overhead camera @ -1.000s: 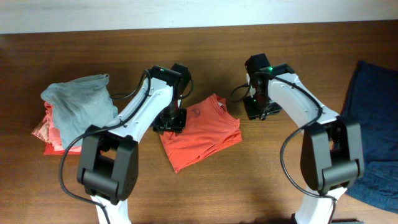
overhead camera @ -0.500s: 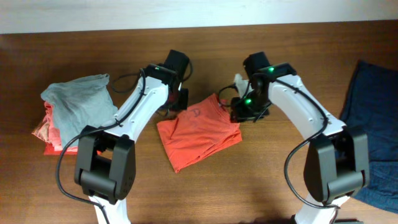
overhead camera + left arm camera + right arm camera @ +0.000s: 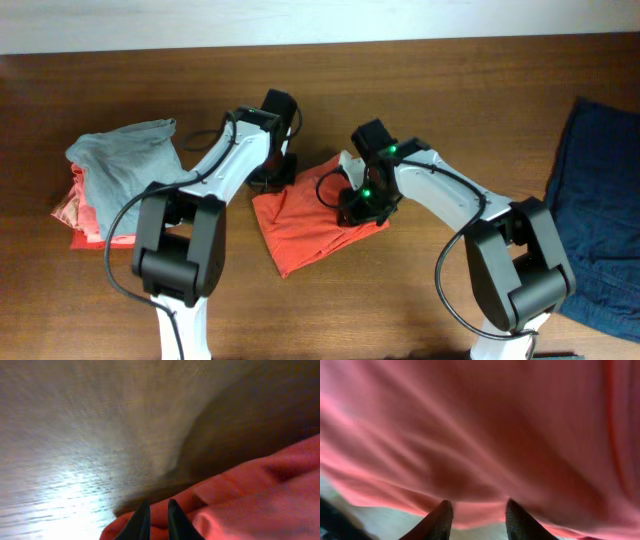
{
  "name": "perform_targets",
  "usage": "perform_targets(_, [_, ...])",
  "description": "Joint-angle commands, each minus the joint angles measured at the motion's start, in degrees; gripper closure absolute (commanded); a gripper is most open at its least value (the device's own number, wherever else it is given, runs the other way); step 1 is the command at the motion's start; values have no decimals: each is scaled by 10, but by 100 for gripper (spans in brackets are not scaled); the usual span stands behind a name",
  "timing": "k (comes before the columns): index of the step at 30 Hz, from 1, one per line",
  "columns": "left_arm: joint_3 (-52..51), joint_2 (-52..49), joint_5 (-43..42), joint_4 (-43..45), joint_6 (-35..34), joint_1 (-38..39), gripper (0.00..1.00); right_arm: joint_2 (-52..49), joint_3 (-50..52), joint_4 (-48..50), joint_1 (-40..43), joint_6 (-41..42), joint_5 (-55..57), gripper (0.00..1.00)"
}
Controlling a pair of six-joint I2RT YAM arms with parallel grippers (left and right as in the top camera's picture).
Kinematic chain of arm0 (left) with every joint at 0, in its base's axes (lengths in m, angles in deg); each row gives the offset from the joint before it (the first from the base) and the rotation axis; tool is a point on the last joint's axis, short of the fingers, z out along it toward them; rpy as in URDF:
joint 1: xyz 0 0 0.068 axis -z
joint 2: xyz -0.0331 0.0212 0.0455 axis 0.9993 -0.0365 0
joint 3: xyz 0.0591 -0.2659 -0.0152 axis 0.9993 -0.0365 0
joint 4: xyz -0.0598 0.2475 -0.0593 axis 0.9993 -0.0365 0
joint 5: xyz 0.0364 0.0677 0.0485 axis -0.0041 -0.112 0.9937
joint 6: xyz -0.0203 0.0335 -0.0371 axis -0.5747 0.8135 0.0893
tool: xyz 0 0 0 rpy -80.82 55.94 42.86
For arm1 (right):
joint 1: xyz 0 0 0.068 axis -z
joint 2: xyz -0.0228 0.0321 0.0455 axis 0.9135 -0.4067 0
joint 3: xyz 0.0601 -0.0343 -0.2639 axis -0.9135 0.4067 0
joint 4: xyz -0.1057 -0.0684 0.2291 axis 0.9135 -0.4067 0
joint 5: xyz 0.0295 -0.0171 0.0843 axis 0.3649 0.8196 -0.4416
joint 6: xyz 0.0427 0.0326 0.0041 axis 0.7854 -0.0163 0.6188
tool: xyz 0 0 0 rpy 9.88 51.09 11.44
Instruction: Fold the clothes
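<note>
Item: coral-red folded cotton T-shirt [image 3: 305,228], which lay askew at the middle of the brown wooden desk [image 3: 420,300], long axis running from left toward rear-right. Left gripper [image 3: 157,520] sat at its rear-left corner, fingers nearly together, still closing above the hem. Right gripper [image 3: 480,516] rested on its rear-right part, fingers partly apart with cloth across the gap; whether it held could not be told. The cloth lay frontward of the left gripper and under the right one, so a fold toward the front edge seemed likeliest.

No legible text or labels anywhere.
</note>
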Motion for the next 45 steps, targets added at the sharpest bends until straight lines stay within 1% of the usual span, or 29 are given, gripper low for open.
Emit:
perform_targets(1, [-2, -31, -6, -17, 17, 0, 87, -6, 22, 2, 0, 9, 46, 59])
perform_targets(2, [-2, -39, -6, -25, 17, -1, 87, -6, 28, 1, 0, 9, 64, 59])
perform_targets(3, [-2, -47, -6, -35, 17, -1, 90, -6, 31, 1, 0, 9, 75, 59])
perform_targets(5, [-2, -62, -2, -67, 17, -1, 99, -7, 39, 0, 0, 9, 105, 59])
perform_targets(12, [-2, -73, -2, -150, 15, 0, 99, -8, 41, 4, 7, 9, 181, 57])
perform_targets(13, [-2, -73, -2, -166, 7, 0, 100, -9, 41, 7, 11, 9, 187, 55])
perform_targets(16, [-4, -73, -2, -207, -8, 0, 99, -9, 41, 23, 29, 4, 216, 55])
perform_targets(20, [-7, -73, -3, -225, -30, 1, 100, -9, 41, 65, 63, -44, 225, 55])
perform_targets(24, [-7, -72, -24, -224, -45, 4, 99, -9, 38, 90, 102, -92, 223, 54])
perform_targets(25, [-7, -72, -26, -219, -45, 4, 100, -9, 36, 90, 110, -103, 219, 54])
perform_targets(27, [-7, -68, -26, -208, -45, 3, 100, -8, 30, 79, 119, -121, 200, 49])
perform_targets(30, [-7, -54, -26, -186, -47, 0, 100, -8, 17, 52, 125, -121, 146, 44])
perform_targets(33, [-6, -28, -26, -162, -47, -2, 99, -7, 3, 25, 125, -121, 68, 41])
perform_targets(35, [-3, -8, -26, -149, -47, -2, 99, -7, 1, 15, 125, -121, -17, 41])
perform_targets(36, [-2, 4, -25, -143, -47, -2, 98, -7, 1, 12, 125, -121, -68, 41])
perform_targets(38, [-2, 29, -23, -131, -46, -2, 96, -7, 1, 10, 125, -121, -125, 41])
perform_targets(39, [-2, 40, -19, -125, -46, -2, 92, -7, 1, 11, 125, -120, -150, 41])
perform_targets(40, [-2, 50, -16, -120, -46, -2, 89, -7, 1, 12, 125, -119, -167, 41])
perform_targets(41, [-2, 58, -15, -114, -46, -2, 83, -7, 1, 14, 125, -118, -185, 41])
perform_targets(42, [-2, 64, -15, -110, -46, -2, 74, -7, 1, 14, 125, -118, -197, 41])
perform_targets(43, [-2, 67, -15, -105, -44, -2, 70, -7, 1, 14, 125, -118, -205, 41])
perform_targets(45, [-2, 68, -14, -102, -44, -2, 67, -7, 1, 14, 125, -118, -205, 41])
